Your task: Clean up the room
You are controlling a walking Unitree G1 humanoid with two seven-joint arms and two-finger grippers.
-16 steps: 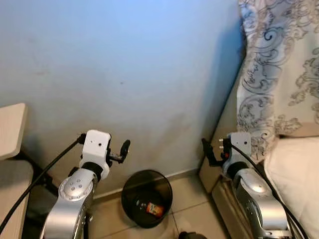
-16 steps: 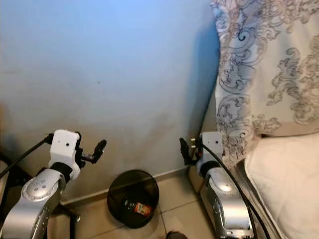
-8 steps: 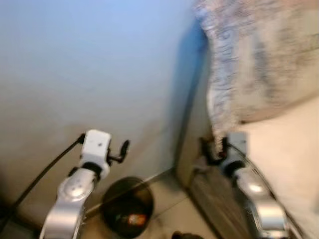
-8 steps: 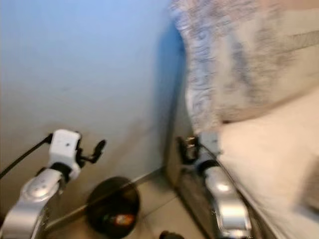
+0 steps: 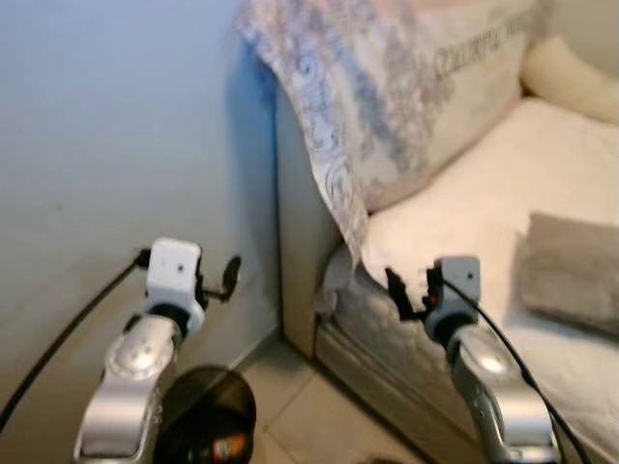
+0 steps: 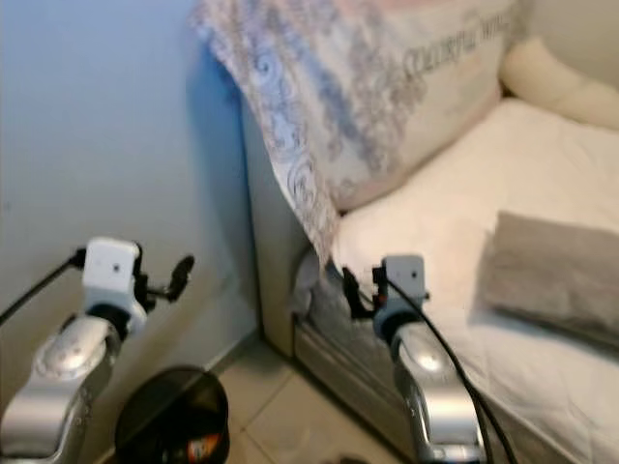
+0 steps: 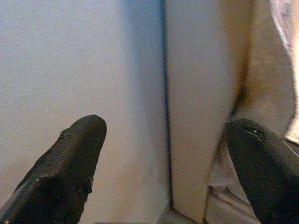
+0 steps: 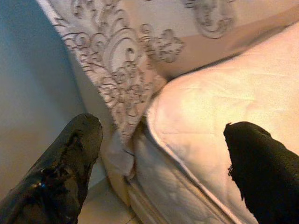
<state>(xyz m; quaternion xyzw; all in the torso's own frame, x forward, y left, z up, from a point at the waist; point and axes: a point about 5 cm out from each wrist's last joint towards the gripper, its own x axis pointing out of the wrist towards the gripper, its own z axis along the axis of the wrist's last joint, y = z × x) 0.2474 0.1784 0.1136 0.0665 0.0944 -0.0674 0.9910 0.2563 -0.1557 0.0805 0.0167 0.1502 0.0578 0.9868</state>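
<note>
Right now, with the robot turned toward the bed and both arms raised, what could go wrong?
1. The right gripper, fingers open, hovers close to the mattress edge and could snag the patterned bedspread that hangs over the headboard.
2. The black trash bin sits on the floor just beneath the left gripper; a step or turn might knock it over.
3. The head views are blurred, so judging the position of the folded grey cloth may be unreliable.

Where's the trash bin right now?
The black trash bin sits on the floor at the lower left of the head views, against the wall, under the left pincer, left of the bed.
</note>
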